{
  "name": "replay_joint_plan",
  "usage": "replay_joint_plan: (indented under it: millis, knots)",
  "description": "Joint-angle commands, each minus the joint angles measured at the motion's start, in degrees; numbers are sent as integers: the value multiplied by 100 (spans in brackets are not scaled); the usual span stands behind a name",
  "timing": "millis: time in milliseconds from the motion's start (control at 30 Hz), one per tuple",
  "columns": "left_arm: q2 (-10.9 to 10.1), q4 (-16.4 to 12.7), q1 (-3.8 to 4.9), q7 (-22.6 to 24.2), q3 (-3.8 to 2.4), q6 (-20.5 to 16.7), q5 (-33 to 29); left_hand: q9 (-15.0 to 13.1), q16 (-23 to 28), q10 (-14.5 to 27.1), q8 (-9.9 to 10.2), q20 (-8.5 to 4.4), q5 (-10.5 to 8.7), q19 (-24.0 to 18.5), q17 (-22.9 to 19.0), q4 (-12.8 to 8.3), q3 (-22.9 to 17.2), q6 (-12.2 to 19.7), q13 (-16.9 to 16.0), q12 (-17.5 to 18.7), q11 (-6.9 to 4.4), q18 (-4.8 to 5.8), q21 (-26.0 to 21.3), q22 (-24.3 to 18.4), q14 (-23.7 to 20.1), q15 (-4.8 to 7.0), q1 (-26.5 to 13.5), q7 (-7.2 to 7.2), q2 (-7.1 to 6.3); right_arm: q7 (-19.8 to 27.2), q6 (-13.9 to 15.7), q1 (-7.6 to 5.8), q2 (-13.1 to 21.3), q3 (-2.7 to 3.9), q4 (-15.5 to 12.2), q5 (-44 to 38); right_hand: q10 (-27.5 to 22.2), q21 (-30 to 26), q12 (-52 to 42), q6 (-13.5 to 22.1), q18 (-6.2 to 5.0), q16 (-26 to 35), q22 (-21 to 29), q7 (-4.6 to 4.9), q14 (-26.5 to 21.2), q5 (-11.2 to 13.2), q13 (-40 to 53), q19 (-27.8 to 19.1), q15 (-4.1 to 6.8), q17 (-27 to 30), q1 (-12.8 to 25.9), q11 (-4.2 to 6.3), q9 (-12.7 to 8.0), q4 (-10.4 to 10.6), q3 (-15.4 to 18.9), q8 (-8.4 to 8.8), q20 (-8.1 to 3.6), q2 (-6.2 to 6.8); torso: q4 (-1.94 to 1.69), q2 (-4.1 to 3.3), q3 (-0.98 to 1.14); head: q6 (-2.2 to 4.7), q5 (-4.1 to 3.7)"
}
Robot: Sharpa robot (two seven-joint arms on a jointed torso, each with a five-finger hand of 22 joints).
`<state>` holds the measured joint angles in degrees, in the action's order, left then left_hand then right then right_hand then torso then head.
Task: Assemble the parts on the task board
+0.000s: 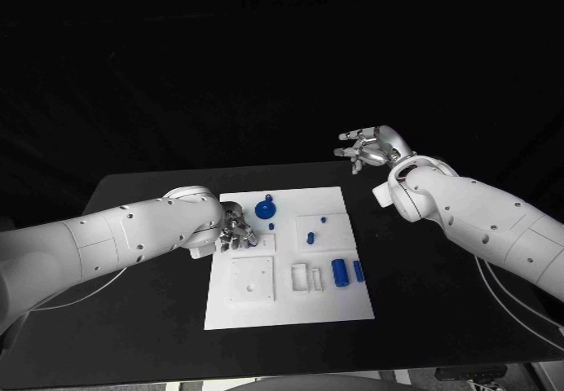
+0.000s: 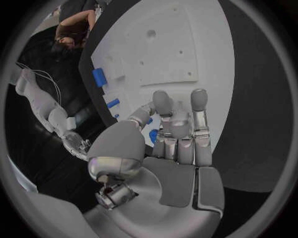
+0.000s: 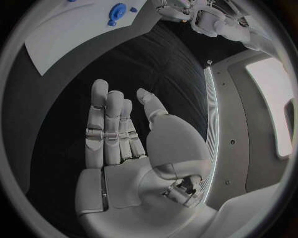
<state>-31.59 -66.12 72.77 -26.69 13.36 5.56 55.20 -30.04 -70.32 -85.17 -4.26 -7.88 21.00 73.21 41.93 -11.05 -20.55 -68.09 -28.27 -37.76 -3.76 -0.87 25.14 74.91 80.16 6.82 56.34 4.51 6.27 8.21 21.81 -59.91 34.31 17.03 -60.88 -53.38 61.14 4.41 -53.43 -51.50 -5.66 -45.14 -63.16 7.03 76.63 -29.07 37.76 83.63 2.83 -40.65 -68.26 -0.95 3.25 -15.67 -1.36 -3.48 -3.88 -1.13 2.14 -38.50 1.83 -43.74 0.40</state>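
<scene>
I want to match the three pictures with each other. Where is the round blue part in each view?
Head view: the round blue part lies at the far end of the task board, just beyond the left hand.
Left wrist view: a blue piece behind the fingers may be it; I cannot tell.
Right wrist view: it lies on the board, close to the circle's rim.
Shared landmark: the white task board.

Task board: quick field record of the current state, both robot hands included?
board: white task board mid-table on the black table
parts: blue round part at far end, blue cylinder near right edge
left robot hand: over board's left edge, fingers curled, holding unclear
right robot hand: raised beyond the board, open, empty
</scene>
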Motion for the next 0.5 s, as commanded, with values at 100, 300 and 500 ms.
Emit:
replay_joint_plan:
  millis: [100, 300, 500]
  knots:
    - [48, 53, 1, -135, 10, 357, -79, -13, -20, -152, -24, 11, -82, 42, 30, 2, -46, -1555, 8, -34, -165, 45, -39, 106, 27, 10, -6, -736, 105, 32, -67, 1, -10, 5, -3, -51, -25, 23, -4, 14, 20, 22, -4, 32, -43, -13, -9, -21, 2, 8, 45, 4, 5, -2, -36, 19, 1, -4, -7, 5, 1, -4, -8]
    - [91, 69, 11, -150, 9, 416, -168, -47, -21, -153, -33, 18, -221, 57, 31, 85, 14, -1548, 37, -61, -159, 44, -58, 104, 32, 4, -74, -737, 140, 26, -70, 1, -16, 5, 2, -61, -28, 23, -3, 18, 20, 24, -4, 33, -45, -37, -10, -22, 3, 9, 51, 4, 4, -2, -53, 20, 1, 5, -10, 7, -2, -3, -23]
    - [120, 78, 14, -132, 6, 361, -205, -75, -32, -152, -44, 17, -540, 72, 44, 250, 116, -1557, 49, -88, -163, 49, -70, 104, 41, 7, -152, -745, 194, 24, -75, 2, -26, 5, 11, -69, -29, 23, -1, 21, 19, 25, -5, 34, -46, -56, -11, -22, 3, 9, 50, 4, 4, -5, -62, 20, 1, 7, -9, 10, -1, 5, -25]
